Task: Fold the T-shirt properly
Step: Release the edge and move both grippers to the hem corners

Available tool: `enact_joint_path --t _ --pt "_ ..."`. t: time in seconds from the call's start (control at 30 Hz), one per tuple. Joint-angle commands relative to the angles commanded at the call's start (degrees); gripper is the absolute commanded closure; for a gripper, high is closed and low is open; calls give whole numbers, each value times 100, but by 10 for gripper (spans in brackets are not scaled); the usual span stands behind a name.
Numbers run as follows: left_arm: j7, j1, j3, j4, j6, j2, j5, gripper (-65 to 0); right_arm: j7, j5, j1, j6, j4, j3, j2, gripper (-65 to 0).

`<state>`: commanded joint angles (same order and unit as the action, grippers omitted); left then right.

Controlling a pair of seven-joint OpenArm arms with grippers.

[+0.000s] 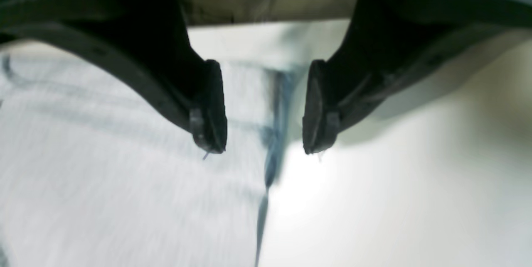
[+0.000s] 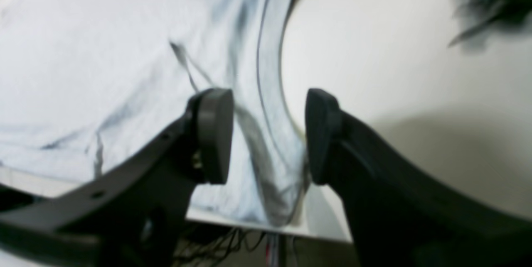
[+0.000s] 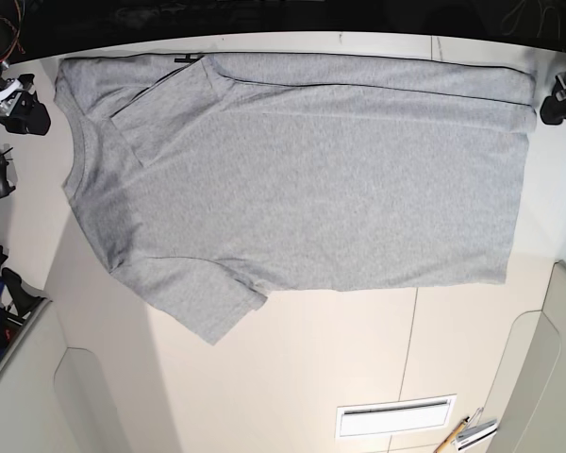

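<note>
From my distant seat I read the base view left to right; at the far left, the right gripper (image 2: 268, 136) hung near the upper left corner of the T-shirt (image 3: 330, 189), and in its own wrist view I saw its fingers (image 2: 214, 134) spread well apart, with a creased grey edge showing between them; I could see no cloth pinched there.

The T-shirt lay across the upper and middle part of the pale table (image 3: 311, 377), plain grey side showing; its left part was bunched and creased, with a narrow flap (image 3: 170, 99) slanting down from the top edge; below that, one sleeve (image 3: 203, 297) stuck out toward the lower middle, angled away from the body; the body ran fairly smooth to the right, with a long folded strip (image 3: 387, 74) along its top.

Below the shirt, toward the right, a white rectangular object (image 3: 396, 417) lay on the table, and a pencil (image 3: 449, 437) lay just to its right; at the far right, the left gripper (image 1: 265, 109) hung just beside the shirt's upper right corner; its wrist view was blurred, but I made out the fingers parted, the shirt's edge visible between them.
</note>
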<state>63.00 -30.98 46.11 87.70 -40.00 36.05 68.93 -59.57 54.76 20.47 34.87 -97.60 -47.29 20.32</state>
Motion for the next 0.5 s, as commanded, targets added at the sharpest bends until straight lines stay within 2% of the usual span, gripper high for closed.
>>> enact_joint_path --t 0.17,0.27,0.3,0.37,0.5 --pt "-48 358 138 0 0 15 28 -334 326 -452 -887 -20 26 7 0 -280" --pt "-302 562 138 -2 0 17 -234 -337 415 -649 -1449 -61 50 57 0 -280" --pt "-413 636 133 -2 0 15 -334 -360 476 -774 -1631 -63 81 120 0 -280" --pt "-542 793 61 -2 0 26 -496 -394 625 -1043 -2017 -127 264 345 2 -280" --pt "-782 1029 -389 -22 0 46 -892 -396 1045 -1679 -2852 -168 1248 981 0 -280"
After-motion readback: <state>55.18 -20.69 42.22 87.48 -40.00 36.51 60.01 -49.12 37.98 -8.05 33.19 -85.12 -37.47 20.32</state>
